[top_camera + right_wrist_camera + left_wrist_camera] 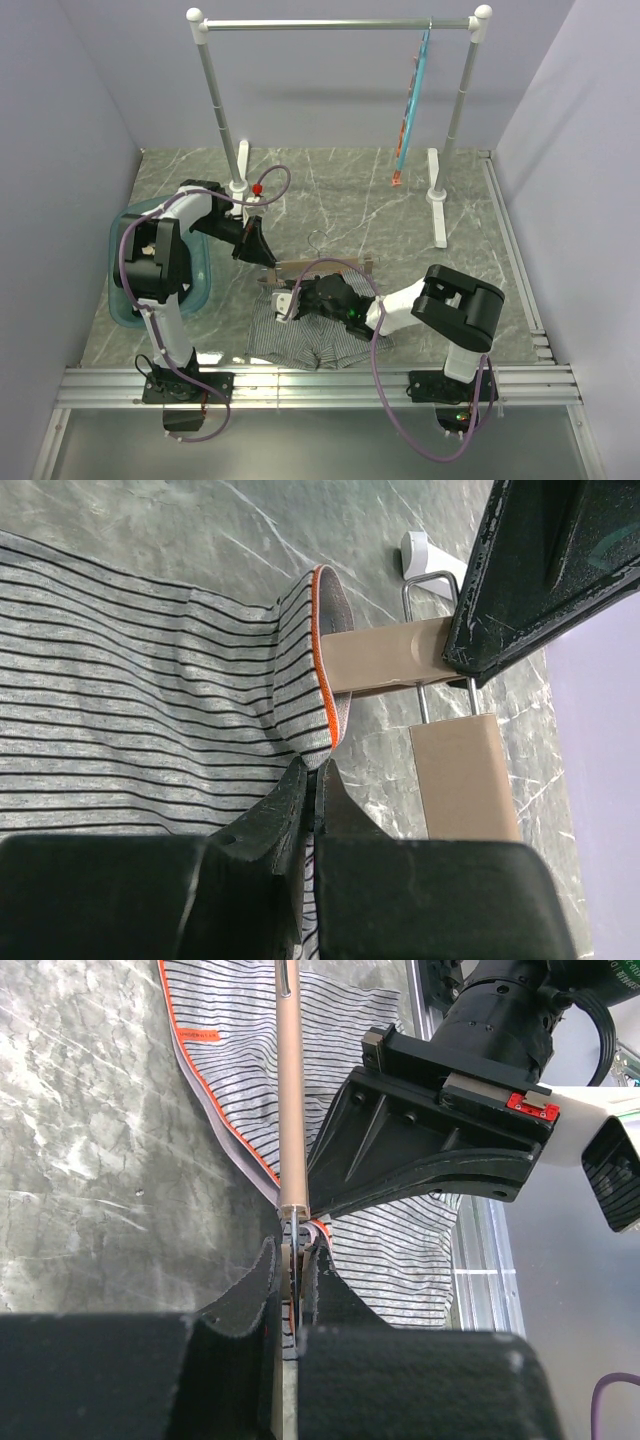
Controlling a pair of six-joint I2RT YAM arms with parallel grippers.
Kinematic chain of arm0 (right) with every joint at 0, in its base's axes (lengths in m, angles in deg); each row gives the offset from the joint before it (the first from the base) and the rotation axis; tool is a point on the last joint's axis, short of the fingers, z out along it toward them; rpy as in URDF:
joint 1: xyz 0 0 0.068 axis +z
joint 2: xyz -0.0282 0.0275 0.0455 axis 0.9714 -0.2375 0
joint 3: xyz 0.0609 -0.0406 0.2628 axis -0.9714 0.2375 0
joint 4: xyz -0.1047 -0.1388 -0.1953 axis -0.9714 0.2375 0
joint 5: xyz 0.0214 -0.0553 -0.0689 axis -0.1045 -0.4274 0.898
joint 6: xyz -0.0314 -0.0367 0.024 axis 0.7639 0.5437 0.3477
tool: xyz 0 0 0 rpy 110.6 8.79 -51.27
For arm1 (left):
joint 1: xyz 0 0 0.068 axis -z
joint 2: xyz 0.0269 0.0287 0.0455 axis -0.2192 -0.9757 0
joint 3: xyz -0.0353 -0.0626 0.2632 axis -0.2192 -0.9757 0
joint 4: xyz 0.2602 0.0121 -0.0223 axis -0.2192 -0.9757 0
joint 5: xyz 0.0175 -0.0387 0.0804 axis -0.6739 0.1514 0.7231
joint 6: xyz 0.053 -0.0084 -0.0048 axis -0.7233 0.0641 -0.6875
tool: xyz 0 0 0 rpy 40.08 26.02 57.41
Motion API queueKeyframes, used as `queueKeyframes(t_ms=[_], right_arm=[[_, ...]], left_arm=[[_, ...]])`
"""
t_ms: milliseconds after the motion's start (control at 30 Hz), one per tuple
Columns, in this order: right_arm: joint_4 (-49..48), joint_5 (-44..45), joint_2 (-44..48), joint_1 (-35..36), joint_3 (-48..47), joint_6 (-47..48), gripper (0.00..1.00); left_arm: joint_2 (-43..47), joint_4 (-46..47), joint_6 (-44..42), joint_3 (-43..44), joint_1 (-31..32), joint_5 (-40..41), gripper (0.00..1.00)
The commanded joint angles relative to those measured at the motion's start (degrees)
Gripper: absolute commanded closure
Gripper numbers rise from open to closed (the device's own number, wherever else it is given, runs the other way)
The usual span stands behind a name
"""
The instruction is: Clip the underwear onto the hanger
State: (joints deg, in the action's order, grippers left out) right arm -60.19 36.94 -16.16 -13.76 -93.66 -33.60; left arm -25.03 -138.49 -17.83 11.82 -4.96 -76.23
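Left end effector (293, 1260) grips hanger (290, 1090) end; clip (291, 1225) barely discernible.

Illumination is bright, even and diffuse, from overhead. The rack (340, 23) casts a soft shadow on the rear wall (330, 60). In both wrist views the fingers (245, 1295) blur near the lens; the striped underwear (230, 1000) beyond the jaws is in sharp focus.

No legible text, small orange tag (200, 1035) on grey-and-white striped underwear (340, 1020) bears print too fine to read, small red sticker (530, 1103) at right likewise unreadable.
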Motion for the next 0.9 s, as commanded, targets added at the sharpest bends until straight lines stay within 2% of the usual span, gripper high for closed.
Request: queueKeyframes(t_ms=[0,200,367,567,867], right_arm=[[-3.24,0.60,0.62,0.52,-0.04,0.51,1.00],[-3.15,-0.28,0.88,0.69,-0.40,0.68,1.00],[-4.38,-0.54,-0.08,1.13,0.57,3.23,1.00],[-2.80,-0.19,-0.87,1.22,-0.83,3.15,1.00],[-1.48,0.69,-1.66,1.13,-3.03,0.95,1.00]], left_arm=[[1.18,-2.35,-2.06,2.03,0.21,-3.29,1.00],[1.80,-2.00,-1.89,1.41,0.21,-2.58,1.00],[2.41,0.47,2.24,3.52,0.12,-1.97,1.00],[1.80,-2.34,1.28,5.98,0.12,-1.62,1.00],[4.52,-0.41,3.39,1.42,0.38,-0.91,1.00]])
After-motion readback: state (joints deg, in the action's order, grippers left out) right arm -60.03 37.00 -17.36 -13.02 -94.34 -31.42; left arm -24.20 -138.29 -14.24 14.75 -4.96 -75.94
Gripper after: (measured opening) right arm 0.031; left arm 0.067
